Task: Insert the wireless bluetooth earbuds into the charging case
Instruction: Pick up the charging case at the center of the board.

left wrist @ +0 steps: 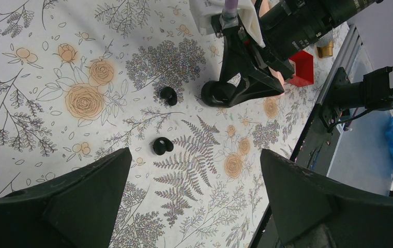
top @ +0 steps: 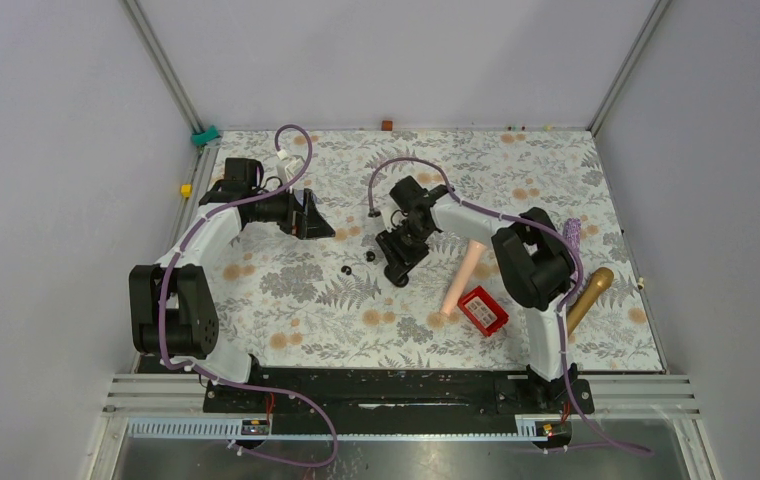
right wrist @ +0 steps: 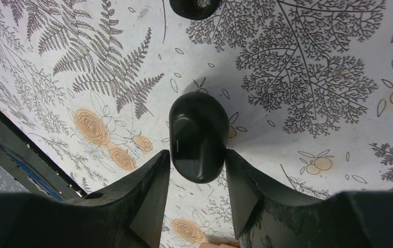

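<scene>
The charging case [right wrist: 197,135] is a glossy black oval, lid closed, with its near end between my right gripper's [right wrist: 197,161] two fingertips, on the floral mat. In the top view the right gripper [top: 400,272] points down at mid-table. Two tiny black earbuds [top: 346,269] [top: 369,255] lie on the mat just left of it. In the left wrist view they show as one bud [left wrist: 168,95] beside the case [left wrist: 215,94] and another [left wrist: 161,146] nearer. My left gripper [left wrist: 194,175] is open and empty, hovering left of the buds [top: 314,218].
A pink cylinder [top: 463,272] and a red box [top: 483,309] lie right of the right gripper. A gold cylinder [top: 589,298] and a lavender object [top: 572,235] sit at the mat's right edge. Metal rails border the mat; the black base bar [top: 386,390] runs along the front.
</scene>
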`<move>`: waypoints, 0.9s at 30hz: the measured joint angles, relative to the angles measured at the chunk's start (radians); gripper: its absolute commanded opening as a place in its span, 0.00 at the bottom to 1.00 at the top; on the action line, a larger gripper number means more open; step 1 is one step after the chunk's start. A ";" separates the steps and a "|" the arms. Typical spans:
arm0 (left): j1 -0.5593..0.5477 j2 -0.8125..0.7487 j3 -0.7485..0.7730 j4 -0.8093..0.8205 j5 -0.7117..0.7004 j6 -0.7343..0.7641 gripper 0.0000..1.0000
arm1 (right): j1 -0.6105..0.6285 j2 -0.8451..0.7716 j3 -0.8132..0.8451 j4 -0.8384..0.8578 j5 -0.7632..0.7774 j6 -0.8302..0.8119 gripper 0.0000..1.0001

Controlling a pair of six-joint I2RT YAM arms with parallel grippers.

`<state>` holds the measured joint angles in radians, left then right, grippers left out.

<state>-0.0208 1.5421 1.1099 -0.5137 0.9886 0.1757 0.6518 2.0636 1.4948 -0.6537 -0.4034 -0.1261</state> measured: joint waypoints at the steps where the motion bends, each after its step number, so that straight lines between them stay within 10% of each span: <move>1: 0.000 0.000 0.000 0.000 0.000 0.000 0.99 | -0.005 0.000 0.000 0.000 -0.007 0.000 0.51; 27: 0.000 0.000 0.000 0.000 0.000 0.000 0.99 | -0.025 0.047 0.028 -0.011 -0.077 0.068 0.52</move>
<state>-0.0208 1.5421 1.1099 -0.5133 0.9886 0.1757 0.6266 2.1109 1.5230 -0.6643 -0.4808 -0.0582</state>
